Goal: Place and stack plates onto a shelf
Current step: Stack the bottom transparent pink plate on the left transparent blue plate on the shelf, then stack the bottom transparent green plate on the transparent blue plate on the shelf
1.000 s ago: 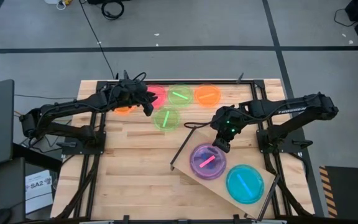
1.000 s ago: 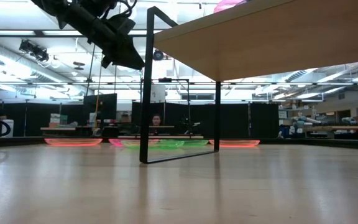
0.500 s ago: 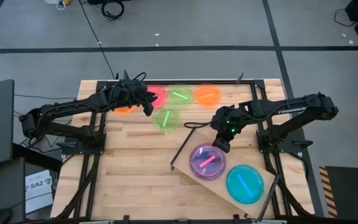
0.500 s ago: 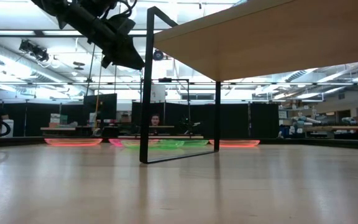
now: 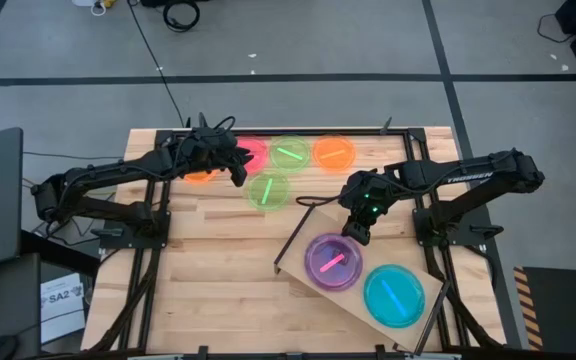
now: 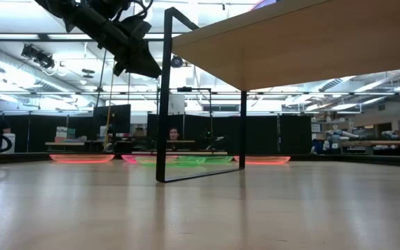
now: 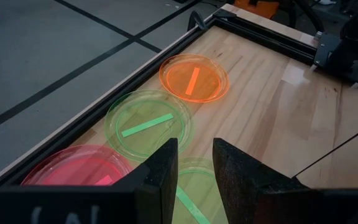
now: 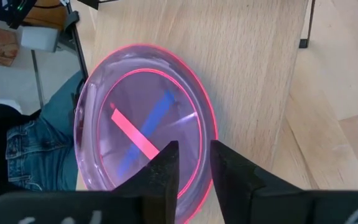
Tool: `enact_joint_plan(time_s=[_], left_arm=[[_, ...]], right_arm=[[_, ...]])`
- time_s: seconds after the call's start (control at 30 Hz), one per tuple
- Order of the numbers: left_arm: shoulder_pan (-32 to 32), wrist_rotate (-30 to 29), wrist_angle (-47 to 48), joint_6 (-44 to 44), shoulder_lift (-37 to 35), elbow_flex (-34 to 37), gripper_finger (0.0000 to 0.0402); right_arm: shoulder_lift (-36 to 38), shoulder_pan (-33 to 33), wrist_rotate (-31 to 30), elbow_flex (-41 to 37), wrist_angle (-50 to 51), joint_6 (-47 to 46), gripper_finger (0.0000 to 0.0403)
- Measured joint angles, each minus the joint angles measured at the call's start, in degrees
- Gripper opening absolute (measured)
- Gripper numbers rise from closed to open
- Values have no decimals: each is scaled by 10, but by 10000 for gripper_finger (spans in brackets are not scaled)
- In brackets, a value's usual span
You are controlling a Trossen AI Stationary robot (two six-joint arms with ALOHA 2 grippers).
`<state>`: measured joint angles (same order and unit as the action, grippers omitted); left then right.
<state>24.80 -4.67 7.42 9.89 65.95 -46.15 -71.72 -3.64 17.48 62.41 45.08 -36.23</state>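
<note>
Wooden shelf (image 5: 298, 262) carrying two loads: a pink plate stacked on a blue one (image 5: 333, 260), and a single blue plate (image 5: 394, 296) beside it.

Right gripper (image 5: 354, 234) hangs at the stack's far rim; in its wrist view the rim sits in the gap between fingers (image 8: 164, 169) that stand slightly apart, and whether they pinch it cannot be told. Along the table's far edge lie pink (image 7: 82, 172), green (image 7: 148, 124) and orange (image 7: 193, 77) plates, with another orange one (image 5: 198, 176) under the left arm. Left gripper (image 5: 239, 175) hovers partly open, holding nothing, over a nearer green plate (image 5: 268, 191).
</note>
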Motion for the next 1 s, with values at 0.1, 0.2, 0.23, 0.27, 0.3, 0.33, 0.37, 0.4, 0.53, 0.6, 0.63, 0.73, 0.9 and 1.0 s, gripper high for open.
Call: enact_joint_plan(time_s=[0.1,0.2,0.23,0.27,0.3,0.33,0.37,0.4,0.53,0.6,0.63,0.73,0.9,1.0], left_arm=[[0,0,0,0,0,0,107],[0,0,0,0,0,0,107],[0,0,0,0,0,0,107],[0,0,0,0,0,0,107],[0,0,0,0,0,0,107],[0,0,0,0,0,0,107],[0,0,0,0,0,0,107],[0,0,0,0,0,0,107],[0,0,0,0,0,0,107],[0,0,0,0,0,0,107],[0,0,0,0,0,0,107],[0,0,0,-1,0,0,107],[0,0,0,-1,0,0,107],[0,0,0,-1,0,0,107]], right_arm=[[0,0,0,0,0,0,111],[0,0,0,0,0,0,124],[0,0,0,0,0,0,130],[0,0,0,0,0,0,135],[0,0,0,0,0,0,139],[0,0,0,0,0,0,144],[0,0,-1,0,0,0,148],[0,0,-2,0,0,0,152],[0,0,-26,0,0,0,164],[0,0,-34,0,0,0,167],[0,0,-38,0,0,0,167],[0,0,-44,0,0,3,167],[0,0,-44,0,0,4,167],[0,0,-44,0,0,4,167]])
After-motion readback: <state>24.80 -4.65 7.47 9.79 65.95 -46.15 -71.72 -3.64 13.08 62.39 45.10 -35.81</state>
